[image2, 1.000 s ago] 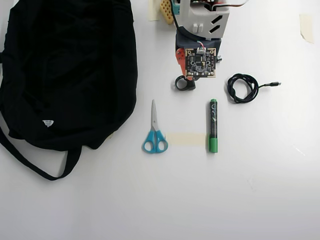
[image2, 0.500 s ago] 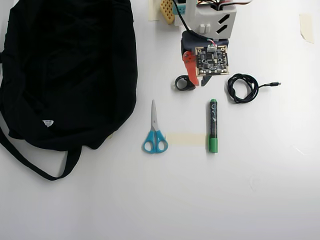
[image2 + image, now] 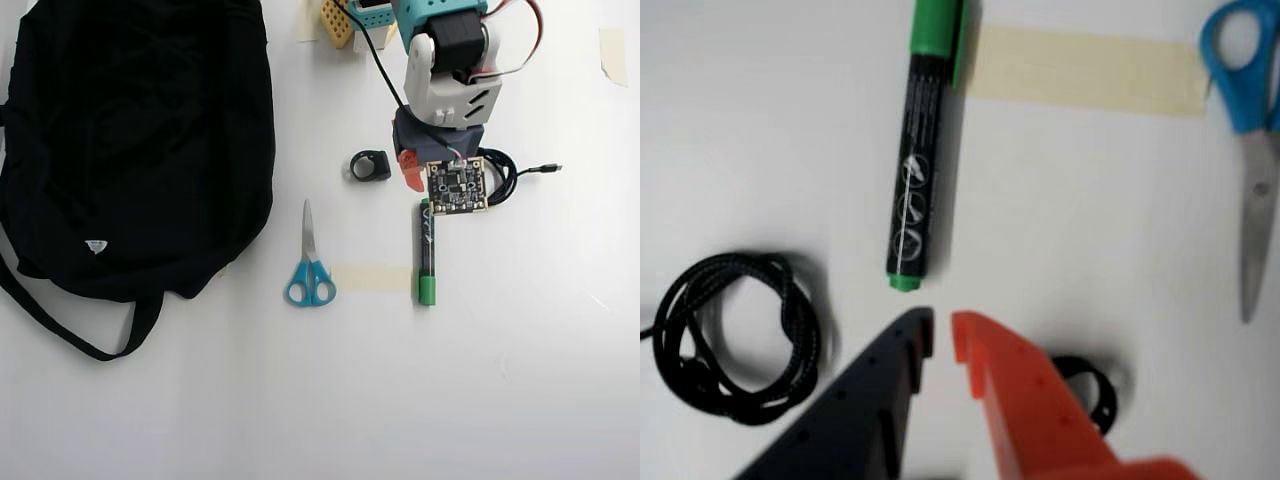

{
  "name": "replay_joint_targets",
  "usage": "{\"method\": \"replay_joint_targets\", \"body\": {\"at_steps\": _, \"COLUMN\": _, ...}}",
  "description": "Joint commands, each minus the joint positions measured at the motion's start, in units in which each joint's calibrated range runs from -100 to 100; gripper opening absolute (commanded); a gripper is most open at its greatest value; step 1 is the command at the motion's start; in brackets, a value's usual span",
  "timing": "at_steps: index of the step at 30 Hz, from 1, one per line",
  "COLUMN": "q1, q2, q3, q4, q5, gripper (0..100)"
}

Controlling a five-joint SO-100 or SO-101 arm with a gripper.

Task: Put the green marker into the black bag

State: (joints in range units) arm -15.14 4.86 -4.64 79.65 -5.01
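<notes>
The green marker (image 3: 427, 255) lies on the white table, its green cap toward the bottom of the overhead view and its small green end (image 3: 905, 283) pointing at me. My gripper (image 3: 942, 335) hovers just short of that end, its black and orange fingertips a thin slit apart with nothing between them. In the overhead view the gripper (image 3: 420, 190) sits mostly under the wrist camera board, right above the marker's upper end. The black bag (image 3: 130, 140) lies flat at my far right, well away from the gripper, and does not show in the wrist view.
Blue-handled scissors (image 3: 309, 270) (image 3: 1255, 150) lie right of the marker, with a beige tape strip (image 3: 370, 278) (image 3: 1080, 70) between them. A coiled black cable (image 3: 497, 185) (image 3: 800, 330) lies left of the gripper, a small black ring (image 3: 382, 170) (image 3: 1100, 385) to its right.
The arm has swung left and reached out across the table, carrying the gripper from beside the black ring to just above the marker's upper end. Nothing on the table has moved.
</notes>
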Motion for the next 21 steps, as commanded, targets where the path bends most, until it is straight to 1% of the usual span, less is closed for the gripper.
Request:
{"method": "replay_joint_targets", "body": {"at_steps": 1, "q1": -0.42, "q2": 1.12, "q3": -4.89, "q4": -1.01, "q5": -0.50, "gripper": 2}}
{"method": "replay_joint_targets", "body": {"at_steps": 5, "q1": -2.22, "q2": 5.02, "q3": -8.21, "q4": -1.01, "q5": -0.97, "gripper": 2}}
{"method": "replay_joint_targets", "body": {"at_steps": 11, "q1": -4.01, "q2": 8.59, "q3": -8.39, "q4": -2.65, "q5": -1.60, "gripper": 2}}
{"method": "replay_joint_targets", "body": {"at_steps": 21, "q1": -4.01, "q2": 11.74, "q3": -2.55, "q4": -7.47, "q5": -1.08, "gripper": 2}}
